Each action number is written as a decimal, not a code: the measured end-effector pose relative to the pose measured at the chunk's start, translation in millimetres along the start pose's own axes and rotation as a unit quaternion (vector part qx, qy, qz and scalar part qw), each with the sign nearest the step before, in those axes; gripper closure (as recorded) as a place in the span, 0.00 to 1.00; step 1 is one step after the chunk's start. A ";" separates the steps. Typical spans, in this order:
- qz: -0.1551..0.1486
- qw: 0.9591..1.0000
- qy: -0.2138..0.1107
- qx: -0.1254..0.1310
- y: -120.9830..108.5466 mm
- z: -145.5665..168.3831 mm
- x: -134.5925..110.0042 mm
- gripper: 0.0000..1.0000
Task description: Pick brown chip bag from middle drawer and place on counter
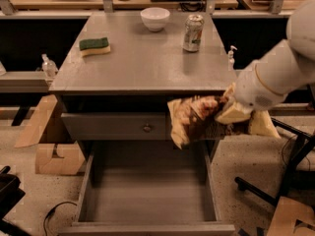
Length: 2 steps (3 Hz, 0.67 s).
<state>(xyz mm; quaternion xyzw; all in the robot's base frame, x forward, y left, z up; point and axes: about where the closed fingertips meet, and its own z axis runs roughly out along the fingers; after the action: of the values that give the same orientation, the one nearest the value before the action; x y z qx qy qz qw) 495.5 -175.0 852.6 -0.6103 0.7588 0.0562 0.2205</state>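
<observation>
The brown chip bag (194,119) hangs in the air in front of the cabinet's right side, above the open middle drawer (147,193) and just below the counter's (142,58) front edge. My gripper (229,113) is shut on the bag's middle, with the white arm reaching in from the right. The drawer's gray floor is bare. The bag covers part of the gray drawer front above.
On the counter stand a green-and-yellow sponge (94,46) at left, a white bowl (155,18) at the back and a soda can (193,33) at back right. Cardboard boxes (49,151) lie on the floor at left. A chair base (290,176) stands at right.
</observation>
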 end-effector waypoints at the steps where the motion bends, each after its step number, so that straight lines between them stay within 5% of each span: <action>1: 0.006 0.999 0.000 0.033 -27.8 -35.6 -41.4 1.00; 2: 0.027 0.996 -0.019 0.077 -80.5 -56.9 -91.7 1.00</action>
<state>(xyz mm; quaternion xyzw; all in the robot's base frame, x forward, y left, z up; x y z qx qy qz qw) 571.4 -132.5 955.4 -0.5696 0.7729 0.0151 0.2793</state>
